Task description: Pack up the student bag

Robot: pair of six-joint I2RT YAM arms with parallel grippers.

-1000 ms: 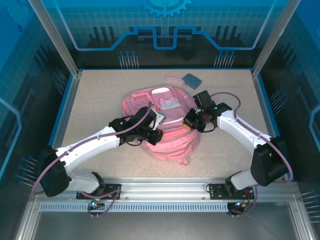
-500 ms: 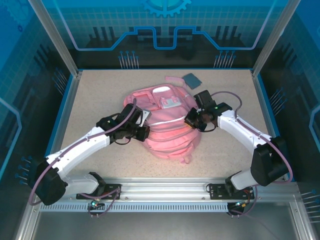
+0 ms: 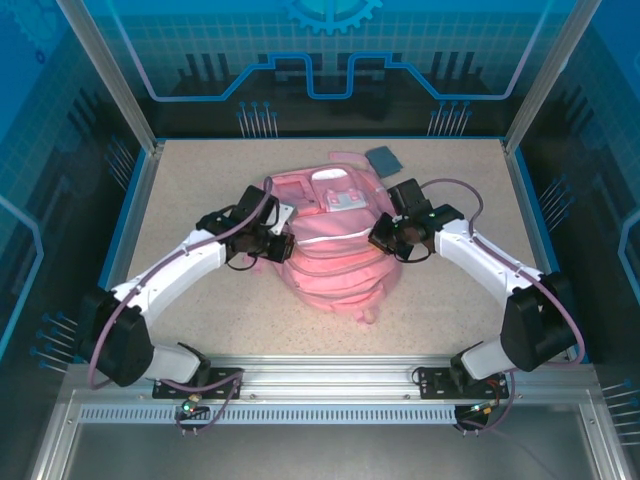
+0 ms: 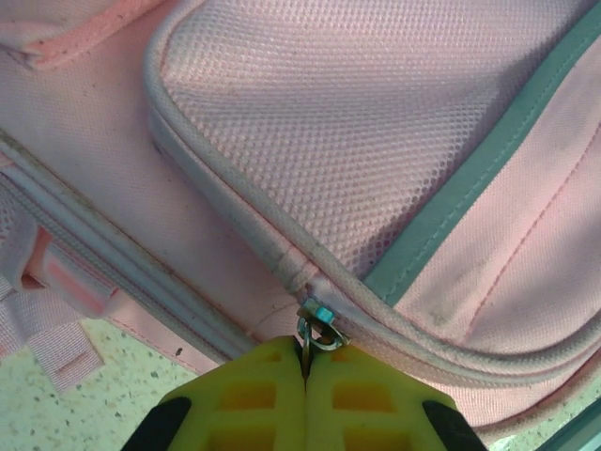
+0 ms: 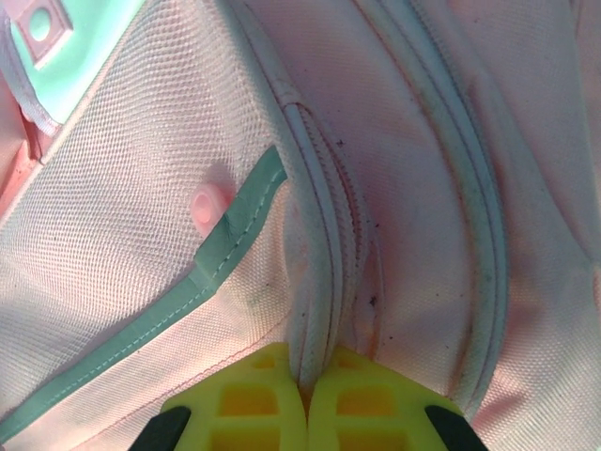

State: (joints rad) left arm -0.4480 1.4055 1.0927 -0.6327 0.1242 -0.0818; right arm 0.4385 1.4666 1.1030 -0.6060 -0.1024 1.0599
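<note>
Pink student bag (image 3: 335, 250) lying in the middle of the bench (image 3: 200, 180), contents hidden, left tool (image 4: 305, 362) pinched on a metal zip pull (image 4: 319, 331), right tool (image 5: 302, 376) clamped on the bag's zipper seam, dark blue book (image 3: 383, 159) just beyond.

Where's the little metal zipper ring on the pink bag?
In the left wrist view, the zipper ring sits low in the middle, pinched by the left hand, at the corded pocket edge on the left side of the student bag.
</note>
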